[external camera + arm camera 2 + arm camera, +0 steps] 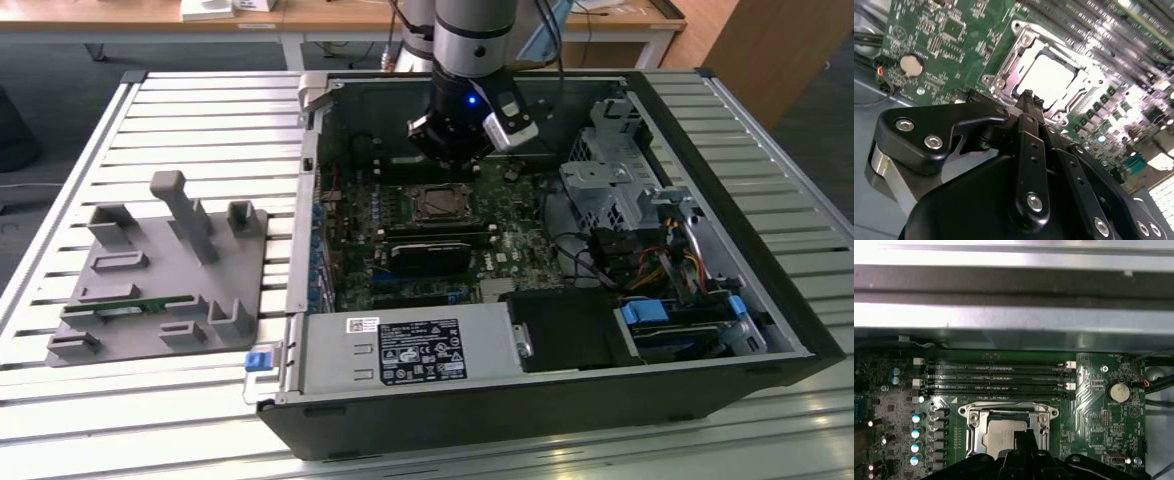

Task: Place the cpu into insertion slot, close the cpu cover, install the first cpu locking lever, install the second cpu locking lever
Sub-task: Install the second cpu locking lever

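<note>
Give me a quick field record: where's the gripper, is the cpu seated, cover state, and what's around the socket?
gripper: above the open computer case, jaws closed together, holding nothing, tip at the socket's edge
cpu: lying flat in the insertion slot, silvery top showing
cpu cover: metal frame lying down around the chip
locking levers: cannot tell whether latched
memory slots: long black rows beside the socket
coin battery: on the motherboard
grey fixture: on the table at the exterior view's left
</note>
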